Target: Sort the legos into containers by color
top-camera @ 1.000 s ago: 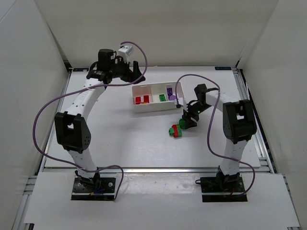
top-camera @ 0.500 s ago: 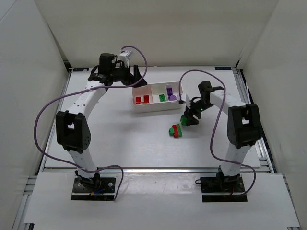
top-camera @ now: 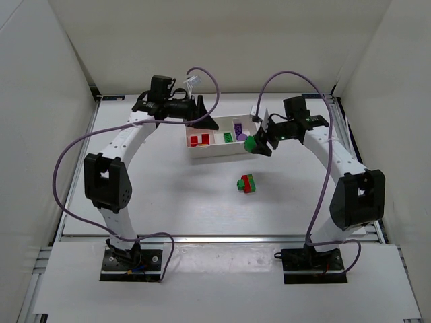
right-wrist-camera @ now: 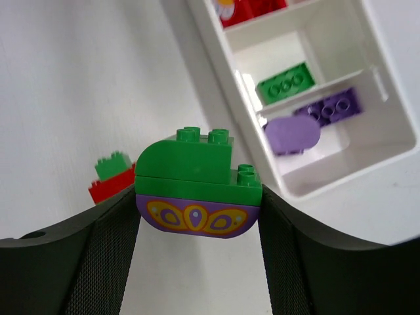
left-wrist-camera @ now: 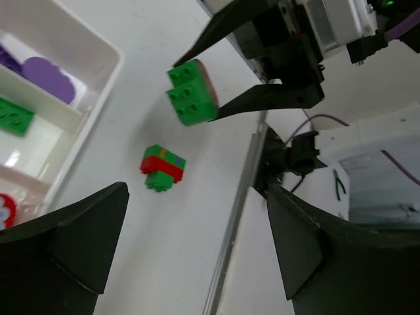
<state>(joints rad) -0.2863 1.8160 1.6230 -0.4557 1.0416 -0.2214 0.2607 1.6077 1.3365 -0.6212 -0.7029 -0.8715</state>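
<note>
Aloft, right gripper (top-camera: 257, 144) w/ green-purple lego (right-wrist-camera: 190, 164) (beside tray (top-camera: 219, 153)); left gripper (top-camera: 204, 113) agape

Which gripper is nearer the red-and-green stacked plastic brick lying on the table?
Right. The right gripper, holding a green-and-purple brick, hovers just beyond the red-and-green stack; the left gripper sits farther, at the white plastic tray's far edge.

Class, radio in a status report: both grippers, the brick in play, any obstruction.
Left gripper open, near white plastic tray's left end. Right gripper shut on green-over-purple stacked brick, raised beside tray's right end. Red-and-green brick pair on table; no obstruction seen.
</note>
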